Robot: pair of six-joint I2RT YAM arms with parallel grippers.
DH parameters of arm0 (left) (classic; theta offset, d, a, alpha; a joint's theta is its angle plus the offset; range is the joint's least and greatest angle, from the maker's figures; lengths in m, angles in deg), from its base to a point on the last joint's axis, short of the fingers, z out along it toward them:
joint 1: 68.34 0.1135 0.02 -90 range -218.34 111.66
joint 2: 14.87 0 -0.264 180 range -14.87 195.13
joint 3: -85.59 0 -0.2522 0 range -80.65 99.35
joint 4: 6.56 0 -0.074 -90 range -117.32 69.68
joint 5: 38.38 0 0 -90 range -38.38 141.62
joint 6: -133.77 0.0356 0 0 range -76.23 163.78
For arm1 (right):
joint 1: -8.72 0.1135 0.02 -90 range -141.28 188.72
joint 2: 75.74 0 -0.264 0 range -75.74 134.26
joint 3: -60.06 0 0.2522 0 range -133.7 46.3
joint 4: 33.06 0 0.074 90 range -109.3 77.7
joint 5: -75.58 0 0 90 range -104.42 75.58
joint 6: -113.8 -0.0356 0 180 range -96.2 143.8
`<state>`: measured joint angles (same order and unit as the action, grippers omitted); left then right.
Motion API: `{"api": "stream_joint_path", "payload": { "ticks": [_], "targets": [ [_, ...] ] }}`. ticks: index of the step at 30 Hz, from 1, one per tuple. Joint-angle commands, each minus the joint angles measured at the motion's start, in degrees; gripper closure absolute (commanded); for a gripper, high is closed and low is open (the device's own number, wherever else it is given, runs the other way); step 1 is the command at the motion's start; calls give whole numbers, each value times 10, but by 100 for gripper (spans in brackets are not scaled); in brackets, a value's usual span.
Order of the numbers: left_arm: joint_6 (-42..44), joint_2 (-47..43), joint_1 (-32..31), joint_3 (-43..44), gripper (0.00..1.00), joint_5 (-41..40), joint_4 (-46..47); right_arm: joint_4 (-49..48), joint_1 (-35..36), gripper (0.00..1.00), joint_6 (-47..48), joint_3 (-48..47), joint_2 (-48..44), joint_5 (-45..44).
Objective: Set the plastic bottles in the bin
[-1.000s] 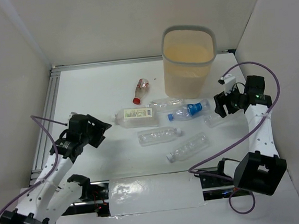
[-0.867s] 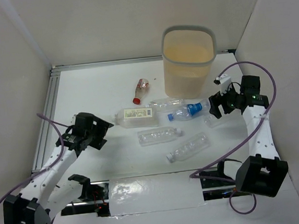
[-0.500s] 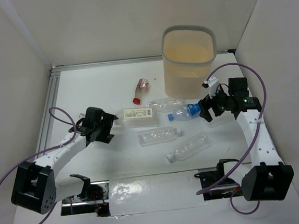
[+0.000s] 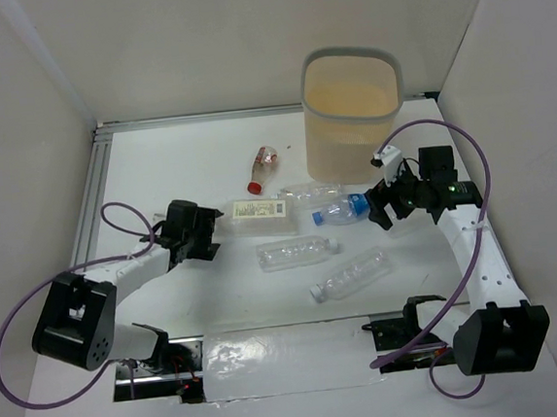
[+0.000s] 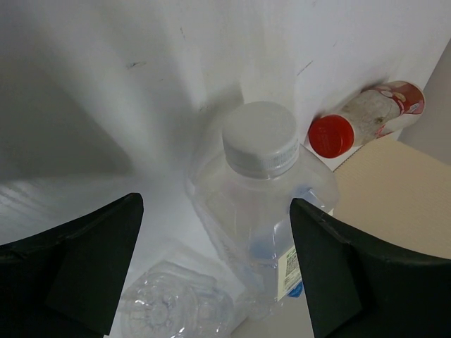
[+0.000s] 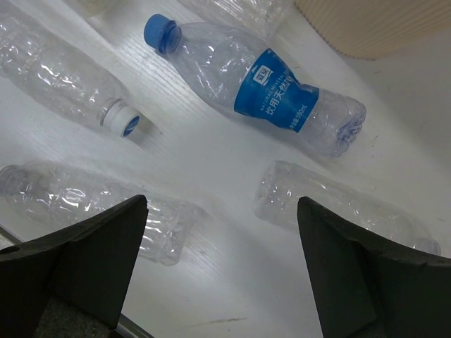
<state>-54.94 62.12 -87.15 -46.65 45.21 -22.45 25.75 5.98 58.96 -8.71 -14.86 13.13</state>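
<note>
Spread fingers flank white-capped bottle; red-capped bottle just beyond.

Bottles crowd centre; bin mouth apparently open above.

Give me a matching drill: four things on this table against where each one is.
1 bin
2 red-capped bottle
3 blue-labelled bottle
4 white-capped bottle

A closest ahead of the left fingers
B upright at the back
C lying alone, left of the bin
D near the right fingers

Pairs: 1-B, 2-C, 3-D, 4-A
</note>
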Motion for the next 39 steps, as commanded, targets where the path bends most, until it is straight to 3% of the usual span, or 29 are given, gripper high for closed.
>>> {"api": "stream_joint_path", "payload": {
  "ticks": [1, 14, 24, 31, 39],
  "targets": [
    [-30, 20, -2, -6, 3, -24, 50, -2, 5, 6, -6, -5, -6, -8],
    [-59, 4, 14, -17, 5, -55, 102, 3, 11, 6, -1, -5, -6, -8],
    [16, 48, 36, 31, 5, -47, 122, 3, 11, 6, -1, 1, 5, -8],
    [86, 96, 36, 106, 7, -47, 81, 8, 11, 6, -1, -5, 11, -14],
    [105, 113, 24, 117, 10, -69, 54, 8, 5, 6, -1, -10, 11, -14]
  ]
}}
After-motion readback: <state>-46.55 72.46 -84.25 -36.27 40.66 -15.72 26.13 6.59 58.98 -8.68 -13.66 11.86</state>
